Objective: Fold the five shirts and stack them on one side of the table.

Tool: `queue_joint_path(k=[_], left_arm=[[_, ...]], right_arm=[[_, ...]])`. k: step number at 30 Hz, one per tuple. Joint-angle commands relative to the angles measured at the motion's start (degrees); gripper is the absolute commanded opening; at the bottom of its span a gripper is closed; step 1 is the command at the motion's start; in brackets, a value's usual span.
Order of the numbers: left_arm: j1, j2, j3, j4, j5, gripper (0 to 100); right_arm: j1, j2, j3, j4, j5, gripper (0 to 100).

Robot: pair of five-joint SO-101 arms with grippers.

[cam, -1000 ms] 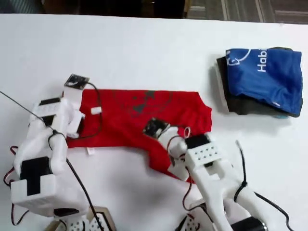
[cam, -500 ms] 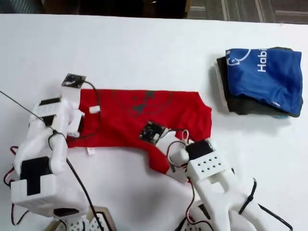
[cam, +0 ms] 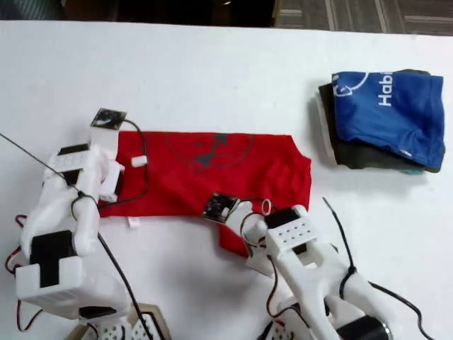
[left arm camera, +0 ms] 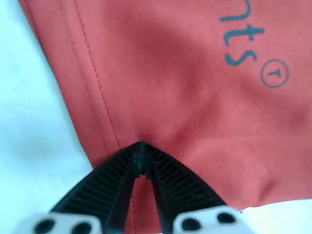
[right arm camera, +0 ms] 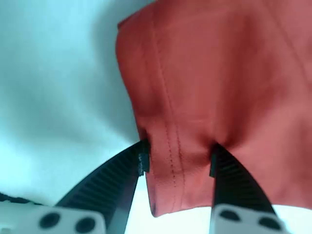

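Note:
A red shirt lies spread across the middle of the table, its printed side up. My left gripper is shut on a pinch of the red shirt just inside its stitched hem; in the high view the left gripper sits at the shirt's left edge. My right gripper is open, its fingers astride the hem of the red shirt. From above, the right gripper is at the flap nearest the table's front edge. The folded shirts are stacked at the right.
The stack has a blue shirt on top of dark ones. White tabletop stretches behind the red shirt and to the left. Both arms' bases and cables crowd the front edge.
The right arm has shifted left and back toward the front edge, along the shirt's lower flap. The left arm has kept still, holding the shirt's left edge.

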Motion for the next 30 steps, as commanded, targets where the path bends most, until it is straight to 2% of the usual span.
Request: queue_joint_path(k=[1,5,11,17,19,22,23,24,30], left_arm=[[-0.5,-0.2,0.2,-1.7,0.4,3],[-0.5,-0.2,0.2,-1.7,0.4,3],[-0.5,-0.2,0.2,-1.7,0.4,3],[-0.5,-0.2,0.2,-1.7,0.4,3],[-0.5,-0.2,0.2,-1.7,0.4,3],[-0.5,-0.2,0.2,-1.7,0.4,3],[-0.5,-0.2,0.2,-1.7,0.4,3],[-0.5,-0.2,0.2,-1.7,0.4,3],[-0.5,-0.2,0.2,-1.7,0.4,3]], right_arm=[[0.5,5.5,-3.1,-1.7,0.2,21.0],[1.2,8.7,-6.3,-2.0,0.1,20.9],[8.8,12.4,-11.2,-2.1,0.5,20.9],[9.5,14.1,-11.6,-2.1,1.5,20.7],[9.5,14.4,-11.6,-1.8,4.8,17.4],[9.5,14.4,-11.4,-1.6,7.3,2.6],[9.6,14.3,-11.4,-1.6,7.6,0.9],[9.9,14.1,-11.4,-1.6,7.7,3.5],[11.3,14.0,-14.6,-0.7,7.8,1.8]])
